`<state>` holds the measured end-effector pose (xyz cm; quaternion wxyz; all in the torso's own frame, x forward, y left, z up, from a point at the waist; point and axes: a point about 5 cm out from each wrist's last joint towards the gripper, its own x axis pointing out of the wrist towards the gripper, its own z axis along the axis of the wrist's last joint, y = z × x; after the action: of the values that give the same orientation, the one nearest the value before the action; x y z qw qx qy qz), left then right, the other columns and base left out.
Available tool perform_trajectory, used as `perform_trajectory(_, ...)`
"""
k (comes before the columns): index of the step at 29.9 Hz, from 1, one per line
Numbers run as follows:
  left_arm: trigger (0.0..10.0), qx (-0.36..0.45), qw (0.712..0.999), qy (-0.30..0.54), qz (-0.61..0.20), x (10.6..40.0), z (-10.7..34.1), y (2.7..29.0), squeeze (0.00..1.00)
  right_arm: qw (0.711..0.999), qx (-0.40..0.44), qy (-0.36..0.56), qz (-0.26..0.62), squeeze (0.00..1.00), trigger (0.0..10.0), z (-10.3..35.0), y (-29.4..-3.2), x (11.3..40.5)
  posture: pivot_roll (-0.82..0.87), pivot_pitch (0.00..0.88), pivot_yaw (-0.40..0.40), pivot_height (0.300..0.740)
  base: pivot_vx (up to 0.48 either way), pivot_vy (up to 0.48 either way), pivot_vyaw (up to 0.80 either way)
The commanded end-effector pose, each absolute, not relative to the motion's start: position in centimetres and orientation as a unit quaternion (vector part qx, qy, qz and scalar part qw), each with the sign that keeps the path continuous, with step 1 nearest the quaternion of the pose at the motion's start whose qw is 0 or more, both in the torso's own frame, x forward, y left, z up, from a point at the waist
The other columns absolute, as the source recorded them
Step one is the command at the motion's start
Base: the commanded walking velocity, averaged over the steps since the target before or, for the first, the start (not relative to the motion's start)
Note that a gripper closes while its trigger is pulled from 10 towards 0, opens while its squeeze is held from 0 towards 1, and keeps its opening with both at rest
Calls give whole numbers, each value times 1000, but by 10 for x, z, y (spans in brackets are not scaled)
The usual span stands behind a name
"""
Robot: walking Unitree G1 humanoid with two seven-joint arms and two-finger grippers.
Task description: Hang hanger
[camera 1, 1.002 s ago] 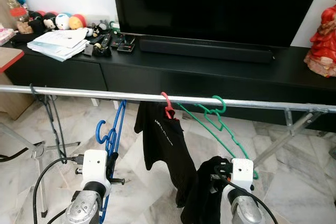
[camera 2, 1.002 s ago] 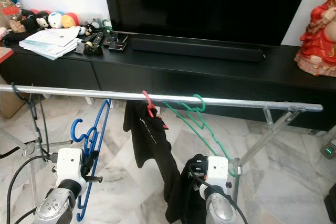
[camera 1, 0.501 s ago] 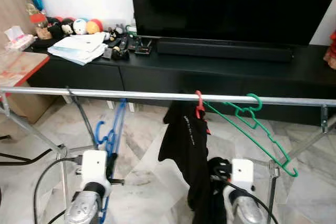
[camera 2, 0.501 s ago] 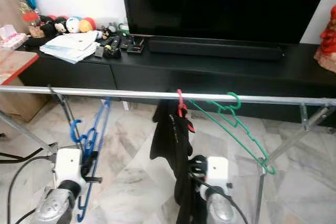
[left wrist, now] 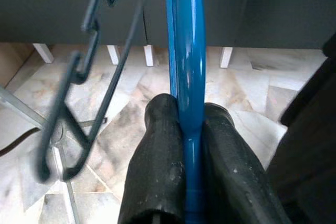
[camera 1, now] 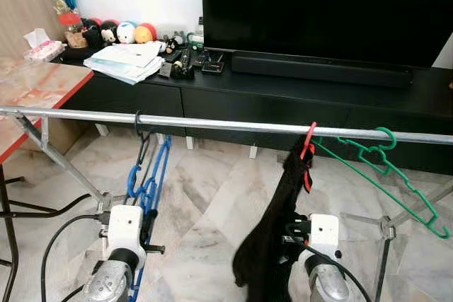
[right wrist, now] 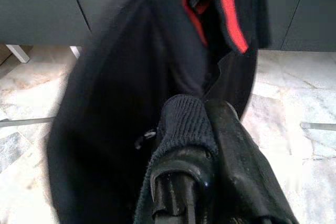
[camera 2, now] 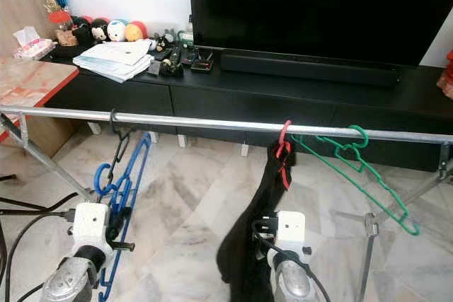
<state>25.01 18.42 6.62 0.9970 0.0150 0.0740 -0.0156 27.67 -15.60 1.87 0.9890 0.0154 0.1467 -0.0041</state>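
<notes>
The view has swung left; the black garment (camera 1: 272,245) on its red plastic hanger (camera 1: 307,148) now hangs edge-on from the silver metal rail (camera 1: 212,124), right gripper (right wrist: 202,124) pinching its cloth. Left gripper (left wrist: 190,129) clamps the blue plastic hanger (camera 1: 151,175) below the rail.

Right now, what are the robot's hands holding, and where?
Left gripper pinches the blue hanger on its bar; right gripper grips the black garment's lower cloth.

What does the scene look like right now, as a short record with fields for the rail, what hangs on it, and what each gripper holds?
rail: metal clothes rail running across in front of the black TV cabinet
on rail: dark wire hanger, red hanger carrying a black garment, empty green hanger
left gripper: jaws clamped on the blue hanger, below the rail, not hooked on
right gripper: jaws shut on the black garment's fabric
floor: marble tiles
</notes>
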Motion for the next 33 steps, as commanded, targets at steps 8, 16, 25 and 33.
perform_trajectory(8,10000,10,997,81,-18,245,62,184,0,990,12,141,-22,0,10000,22,-164,279,69,105,22,740,0,0,0)
perform_trajectory(16,10000,12,997,80,-20,245,62,184,0,990,10,141,-22,0,10000,22,-165,279,67,102,23,740,-195,0,0)
perform_trajectory(25,10000,13,997,76,-21,247,63,184,0,990,11,140,-21,0,10000,21,-163,280,68,90,26,740,-282,0,0)
perform_trajectory(33,10000,17,997,75,-21,250,63,186,0,990,12,137,-21,0,10000,23,-162,283,70,79,27,740,-291,0,0)
